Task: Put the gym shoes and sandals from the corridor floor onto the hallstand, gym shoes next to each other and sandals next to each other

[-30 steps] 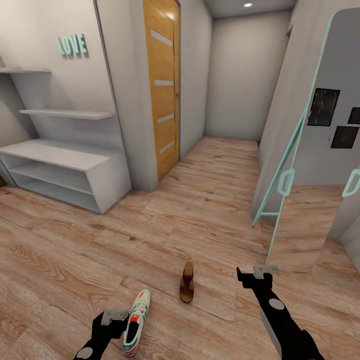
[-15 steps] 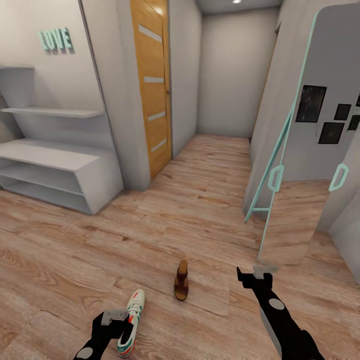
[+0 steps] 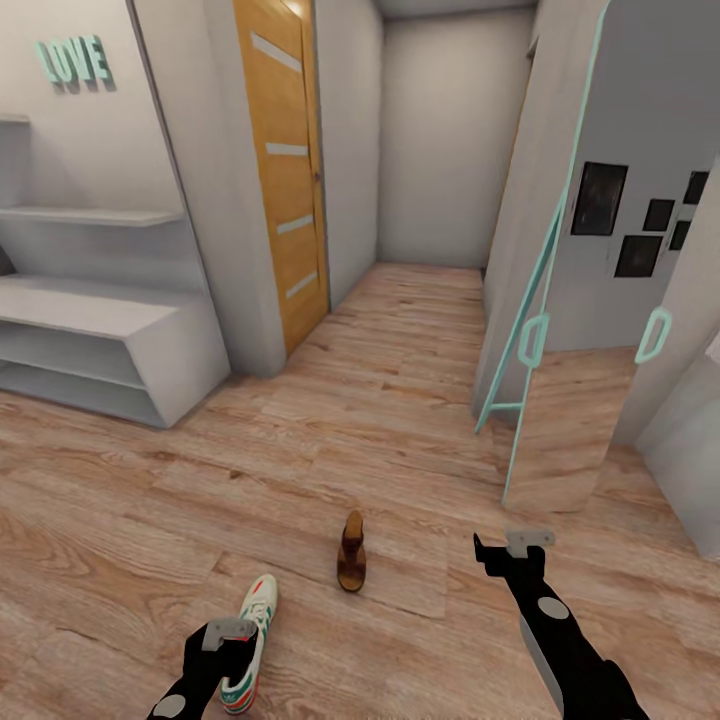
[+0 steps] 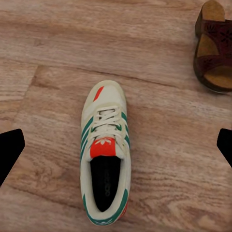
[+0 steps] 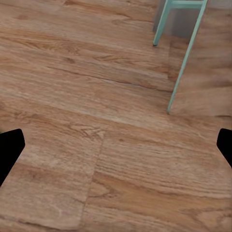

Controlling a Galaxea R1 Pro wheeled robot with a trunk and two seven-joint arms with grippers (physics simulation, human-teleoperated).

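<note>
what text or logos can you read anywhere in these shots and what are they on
"LOVE": teal block letters mounted on the grey wall above the hallstand, head view.
Grey print on the gym shoe's insole and a white emblem on its red tongue, left wrist view: too small and blurred to read.
Dark frames reflected in the standing mirror: no legible text.
Sandal, door and floor: no writing.

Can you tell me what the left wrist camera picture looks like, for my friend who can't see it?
A white gym shoe with green stripes and a red-orange tongue lies on the wooden floor, seen from above between the open jaws of the left gripper. A brown sandal lies apart from it on the same floor.
</note>
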